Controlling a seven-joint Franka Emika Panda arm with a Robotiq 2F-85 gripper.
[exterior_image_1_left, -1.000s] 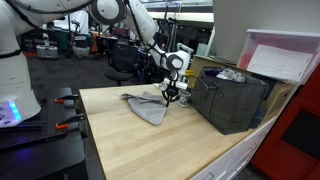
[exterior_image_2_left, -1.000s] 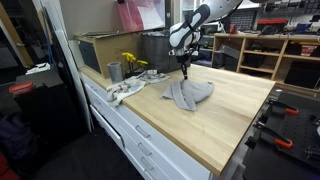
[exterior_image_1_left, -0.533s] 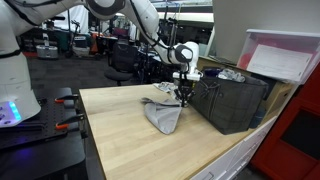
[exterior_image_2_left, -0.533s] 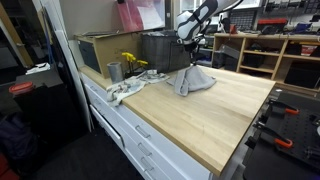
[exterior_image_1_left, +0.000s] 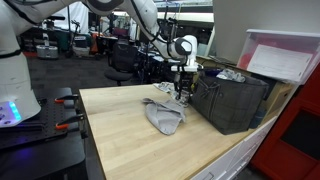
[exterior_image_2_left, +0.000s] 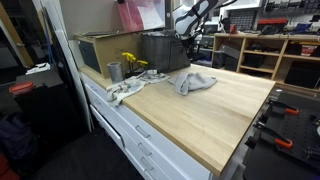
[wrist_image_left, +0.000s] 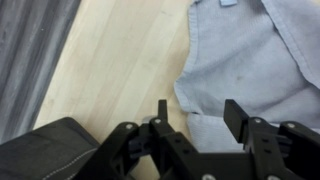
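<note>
A grey-blue cloth (exterior_image_1_left: 165, 115) lies crumpled on the wooden table (exterior_image_1_left: 120, 135), just in front of a dark bin (exterior_image_1_left: 235, 100). In the other exterior view the cloth (exterior_image_2_left: 193, 82) is a loose heap on the tabletop. My gripper (exterior_image_1_left: 184, 92) hangs above the cloth's far end, close to the bin, and is apart from the cloth. In the wrist view the gripper (wrist_image_left: 200, 110) stands open, its fingers (wrist_image_left: 240, 118) spread with nothing between them. The cloth (wrist_image_left: 250, 50) lies below on the wood.
The dark bin (exterior_image_2_left: 165, 50) stands at the back of the table with a box (exterior_image_2_left: 100, 50) beside it. A metal cup (exterior_image_2_left: 114, 71), a yellow object (exterior_image_2_left: 130, 62) and a white rag (exterior_image_2_left: 125, 90) sit near the table's edge. A white box (exterior_image_1_left: 285, 60) sits above the bin.
The gripper was shut on the cloth and lifted it toward the bin. It has now opened, and the cloth has dropped into a heap while the gripper rose.
</note>
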